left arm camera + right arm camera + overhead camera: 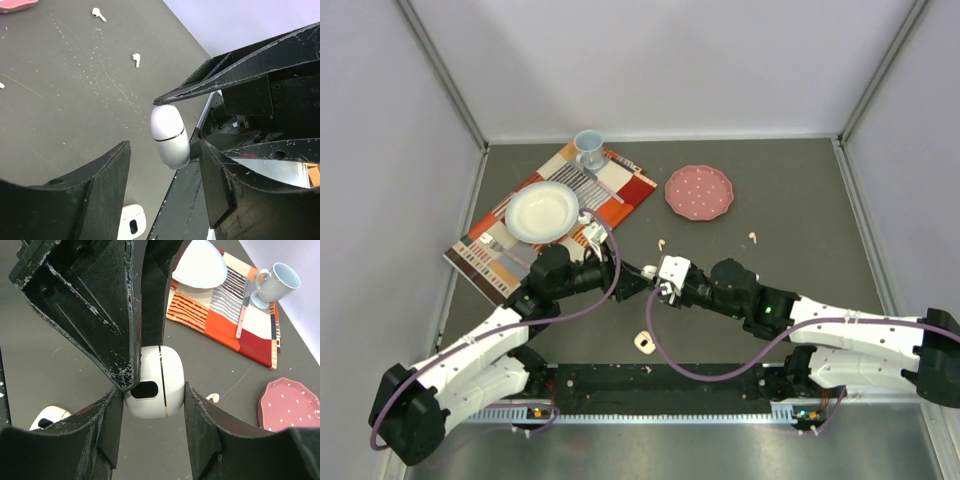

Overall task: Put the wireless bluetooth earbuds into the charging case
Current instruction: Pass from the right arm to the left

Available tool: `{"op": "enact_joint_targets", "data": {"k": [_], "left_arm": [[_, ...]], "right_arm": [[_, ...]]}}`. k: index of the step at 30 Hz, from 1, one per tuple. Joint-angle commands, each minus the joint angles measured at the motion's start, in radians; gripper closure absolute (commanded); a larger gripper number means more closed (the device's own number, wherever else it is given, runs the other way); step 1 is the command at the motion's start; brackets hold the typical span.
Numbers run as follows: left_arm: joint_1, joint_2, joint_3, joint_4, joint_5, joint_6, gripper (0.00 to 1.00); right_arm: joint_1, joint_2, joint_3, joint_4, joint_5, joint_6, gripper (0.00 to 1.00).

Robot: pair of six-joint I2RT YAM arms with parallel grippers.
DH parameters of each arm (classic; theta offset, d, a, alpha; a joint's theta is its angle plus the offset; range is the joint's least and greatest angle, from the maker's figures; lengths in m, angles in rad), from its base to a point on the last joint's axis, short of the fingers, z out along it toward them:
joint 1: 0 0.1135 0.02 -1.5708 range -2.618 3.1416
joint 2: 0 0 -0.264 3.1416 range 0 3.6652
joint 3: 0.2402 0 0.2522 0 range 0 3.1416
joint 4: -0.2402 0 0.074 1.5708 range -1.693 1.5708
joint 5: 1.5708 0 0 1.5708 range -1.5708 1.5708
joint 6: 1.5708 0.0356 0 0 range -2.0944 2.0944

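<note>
Earbuds (661,243) number at least two loose; two cases (643,342), one in right tool (152,390)

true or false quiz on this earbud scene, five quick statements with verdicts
1. The right gripper clamps a white charging case. True.
2. That case's lid is swung wide open. False: it is shut, with only a thin seam showing.
3. The mug lies tipped on its side. False: it stands upright on the striped placemat.
4. A second case lies on the table, in no gripper. True.
5. Every earbud is already inside a case. False: loose earbuds lie on the table.
</note>
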Motion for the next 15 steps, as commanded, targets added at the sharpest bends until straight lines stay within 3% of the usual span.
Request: {"op": "enact_joint_targets", "data": {"k": [1, 13, 14, 15], "left_arm": [[-0.01, 0.014, 0.046, 0.069, 0.014, 0.012, 0.4], [-0.027, 0.029, 0.049, 0.083, 0.012, 0.02, 0.65], [-0.027, 0.031, 0.049, 0.081, 0.015, 0.021, 0.75], [-0.028, 0.034, 0.049, 0.08, 0.017, 0.023, 0.78]], "right_arm": [[0.02, -0.023, 0.037, 0.049, -0.009, 0.003, 0.98], [0.023, -0.022, 0.034, 0.051, -0.024, -0.003, 0.97], [0.023, -0.02, 0.033, 0.054, -0.024, -0.003, 0.96], [0.025, -0.02, 0.033, 0.055, -0.023, -0.003, 0.94]]}}
